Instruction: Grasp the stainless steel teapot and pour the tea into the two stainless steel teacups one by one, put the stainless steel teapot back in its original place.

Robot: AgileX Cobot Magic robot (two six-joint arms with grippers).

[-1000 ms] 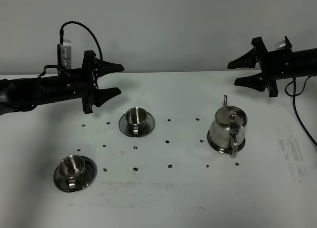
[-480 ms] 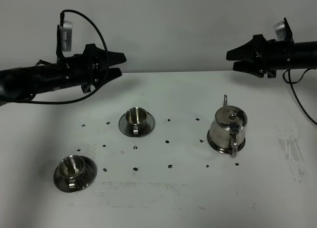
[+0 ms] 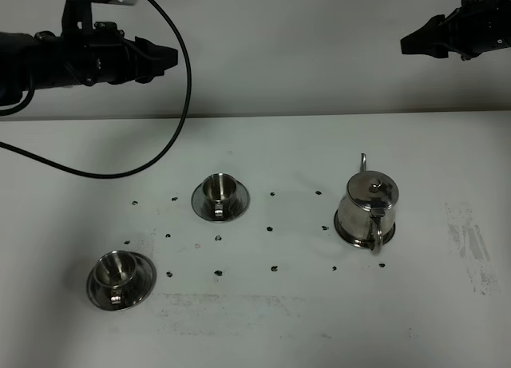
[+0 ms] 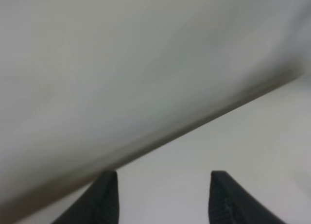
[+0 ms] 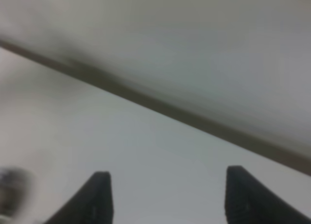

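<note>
Stainless steel teapot (image 3: 366,208) stands upright on the bench (image 3: 447,160), right of the middle, with its loop handle (image 3: 376,234) turned to the front edge and its thin spout (image 3: 363,162) to the back. The right tool (image 3: 409,44), its fingers apart and empty, hangs high above and behind the pot, a little to its right, so it is the nearer one. The left tool (image 3: 169,57), also apart and empty, is well away beyond the middle teacup (image 3: 219,194). I judge that the right tool must come down and forward, round to the handle side.
</note>
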